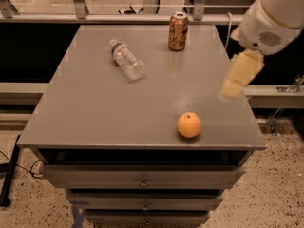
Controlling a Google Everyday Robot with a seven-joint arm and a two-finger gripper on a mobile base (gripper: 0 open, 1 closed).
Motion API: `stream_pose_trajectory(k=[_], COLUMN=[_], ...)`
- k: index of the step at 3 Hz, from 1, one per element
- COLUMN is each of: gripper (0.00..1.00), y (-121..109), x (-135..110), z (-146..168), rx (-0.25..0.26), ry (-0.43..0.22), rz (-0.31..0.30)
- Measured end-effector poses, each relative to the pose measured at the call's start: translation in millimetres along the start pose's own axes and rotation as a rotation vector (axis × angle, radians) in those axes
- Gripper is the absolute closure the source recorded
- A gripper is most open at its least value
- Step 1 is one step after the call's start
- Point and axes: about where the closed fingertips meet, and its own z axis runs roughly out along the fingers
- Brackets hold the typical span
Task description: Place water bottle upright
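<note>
Clear ribbed plastic water bottle (127,60) lies toppled left of the gold-brown soda can (178,31), awaiting righting; cream gripper (239,76) hovers right of the can, empty, though whether it is open or closed is unclear.

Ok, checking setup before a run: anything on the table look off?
Yes: the clear ribbed plastic water bottle lies on its side, back left of the grey table. The gripper hangs above the table's right edge.

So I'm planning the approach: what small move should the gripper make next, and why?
Probably swing across the grey table toward the clear ribbed plastic water bottle: it lies on its side in the far-left part, while the gripper hangs over the right edge, well apart from it.
</note>
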Motion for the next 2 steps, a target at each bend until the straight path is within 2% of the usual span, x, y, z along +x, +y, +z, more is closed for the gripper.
stream_pose_trajectory(k=[1,2], gripper=[0.00,0.00], y=[-38,-65], x=[-50,-98], z=[34,63], rx=[-0.017,-0.062], ry=[-0.042,-0.083], rz=[0.051,0.113])
